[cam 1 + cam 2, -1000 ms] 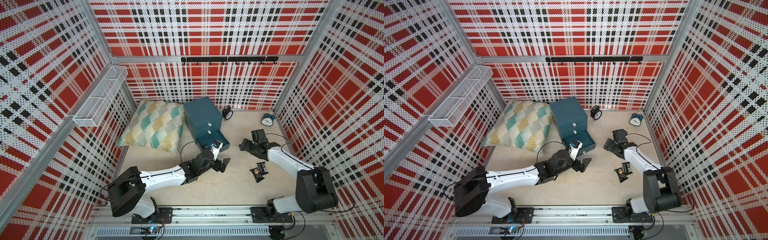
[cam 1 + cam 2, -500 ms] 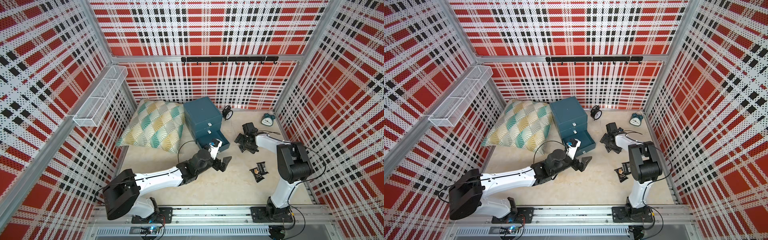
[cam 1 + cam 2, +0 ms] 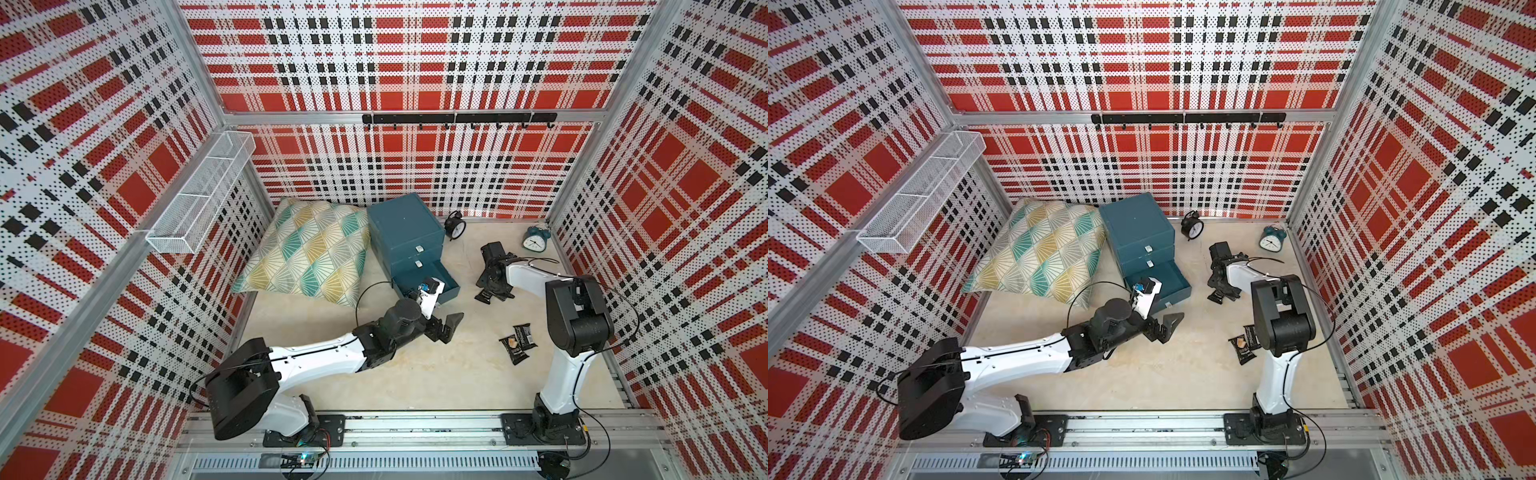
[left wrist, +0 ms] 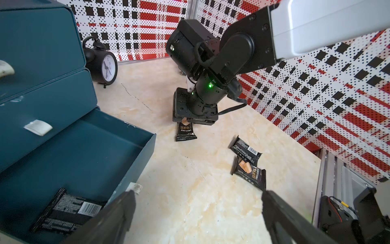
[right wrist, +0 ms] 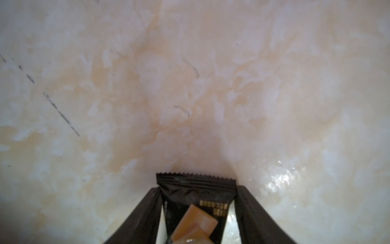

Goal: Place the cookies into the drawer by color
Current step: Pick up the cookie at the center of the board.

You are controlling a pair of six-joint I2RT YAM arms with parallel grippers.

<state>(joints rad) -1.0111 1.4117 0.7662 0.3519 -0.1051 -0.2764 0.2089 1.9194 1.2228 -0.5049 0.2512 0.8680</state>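
The black cookie packet (image 5: 196, 196) has a serrated seal, gold print and a biscuit picture. It lies flat on the marbled tabletop (image 4: 190, 200) beside the drawer cabinet (image 3: 405, 232). The right gripper (image 5: 199, 188) straddles it, fingers against its edges — whether it is clamped I cannot tell. Two spare black packets (image 4: 250, 173) overlap nearby. Only the left wrist view shows a barcode-up packet (image 4: 67, 213) inside the open bottom drawer (image 4: 84, 143) — the left gripper (image 4: 198, 192) gapes wide at its front.

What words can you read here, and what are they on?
"DRYCAKE": lone black packet.
"DRYCAKE": face-up packet of the pair.
Too small: print and barcode on the packet in the drawer; numbers on the black clock and teal clock.
Blurred: gold print on the lone packet, right wrist view.
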